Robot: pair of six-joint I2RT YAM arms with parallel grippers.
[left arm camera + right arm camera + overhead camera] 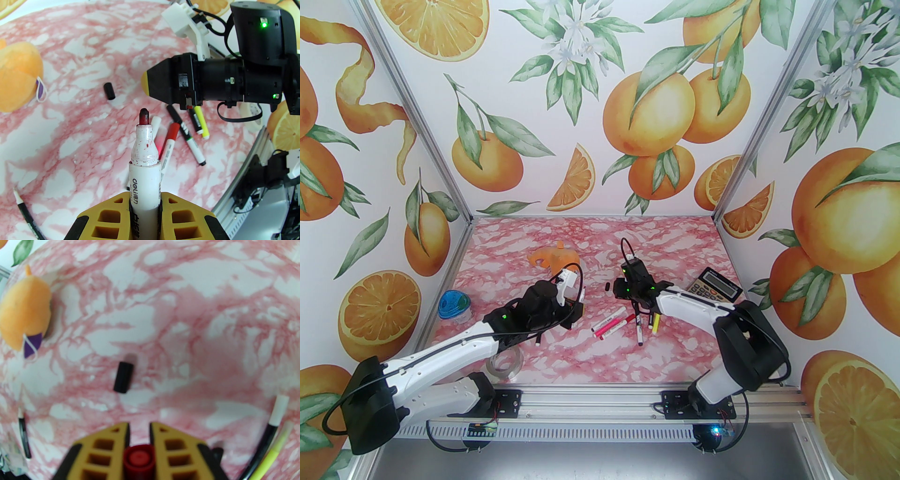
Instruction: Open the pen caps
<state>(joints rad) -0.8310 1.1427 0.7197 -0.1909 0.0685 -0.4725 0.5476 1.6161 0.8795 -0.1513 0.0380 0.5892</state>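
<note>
- pink marble table [562,347]: all items lie on it
- left gripper [145,196]: clamped on white marker [144,168], cap off, red tip bare, pointing to 12 o'clock in left wrist view
- right gripper [139,425]: pinched tight on red cap [138,459], clear of table
- calculator [717,285]: 3 o'clock from table centre
- orange plush toy [553,258]: 11 o'clock
- loose pens [628,323]: cluster at 4 o'clock, near centre
- black cap [123,377]: alone on table, 11 o'clock from right fingertips
</note>
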